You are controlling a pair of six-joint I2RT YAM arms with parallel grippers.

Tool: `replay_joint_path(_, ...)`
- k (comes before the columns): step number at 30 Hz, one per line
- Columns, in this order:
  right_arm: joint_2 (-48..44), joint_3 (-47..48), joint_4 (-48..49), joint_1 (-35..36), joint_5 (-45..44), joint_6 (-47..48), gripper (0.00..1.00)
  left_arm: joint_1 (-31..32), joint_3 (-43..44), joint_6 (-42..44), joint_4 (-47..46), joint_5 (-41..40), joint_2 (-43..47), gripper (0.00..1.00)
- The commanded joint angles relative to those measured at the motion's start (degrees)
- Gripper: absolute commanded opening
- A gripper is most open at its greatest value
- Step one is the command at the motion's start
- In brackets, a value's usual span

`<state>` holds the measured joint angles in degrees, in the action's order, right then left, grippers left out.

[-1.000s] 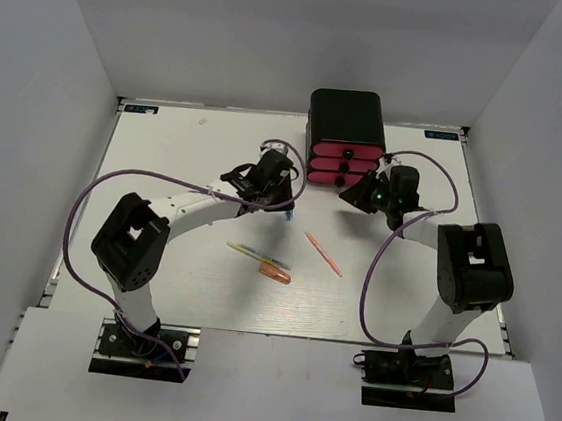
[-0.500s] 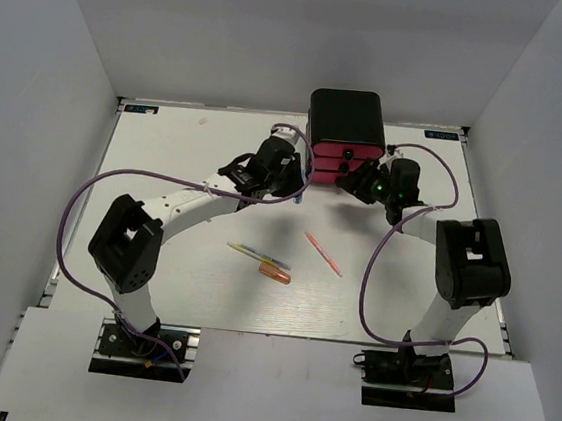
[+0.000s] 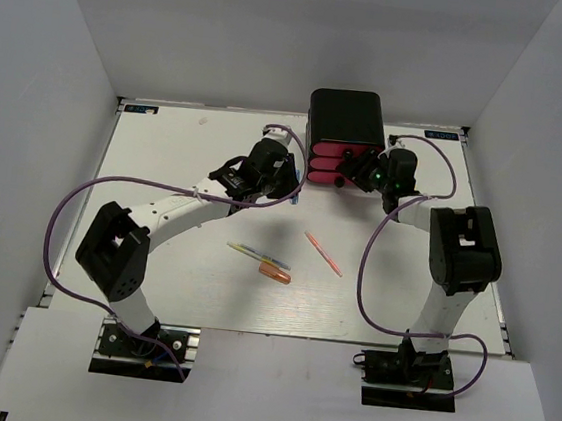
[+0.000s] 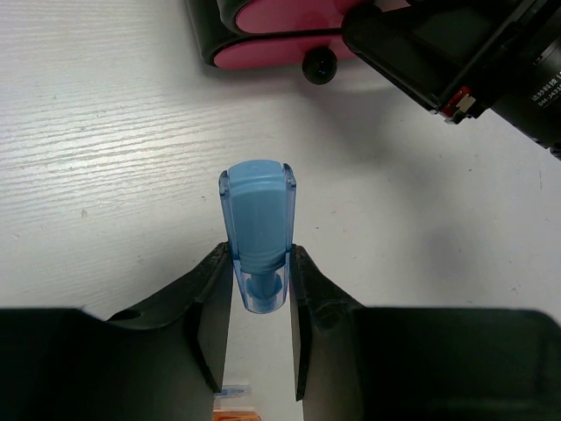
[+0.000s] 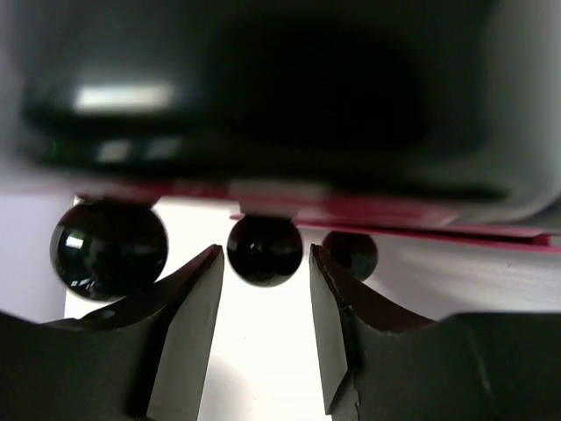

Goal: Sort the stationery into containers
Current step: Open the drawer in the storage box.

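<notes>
Two pincers engaged | left pincer (image 4: pixel 259 265) pinched blue pen (image 4: pixel 257 210), waiting beside cabinet (image 3: pixel 346 117) | right pincer (image 5: pixel 265 260) spread around drawer knob (image 5: pixel 264 248), likely to pull it open.

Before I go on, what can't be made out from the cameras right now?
1. Which drawer owns the knob between the fingers of the right gripper: the right wrist view is blurred, and in the top view the gripper covers that spot.
2. Inside of the cabinet: its black shell hides it, every view.
3. Types of the loose pens: too small, top view.
</notes>
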<state>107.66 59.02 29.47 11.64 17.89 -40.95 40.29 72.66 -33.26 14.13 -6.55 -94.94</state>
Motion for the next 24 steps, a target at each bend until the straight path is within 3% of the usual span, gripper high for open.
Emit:
replay_joint_path(1, 0.89, 2.68, 3.13, 0.05, -2.68, -1.15, 0.46, 0.39, -0.42, -0.41, -1.03, -0.66, 3.35, 0.00)
replay_joint_path(11, 0.19, 0.74, 5.86, -0.21, -2.86, -0.80, 0.20, 0.40, 0.10, -0.41, -1.03, -1.19, 3.88, 0.00)
replay_joint_path(24, -8.42, -12.08, 6.30, -0.12, 0.30, -1.15, 0.20, -0.13, 6.42, 0.12, -4.99, 1.71, -1.38, 0.00)
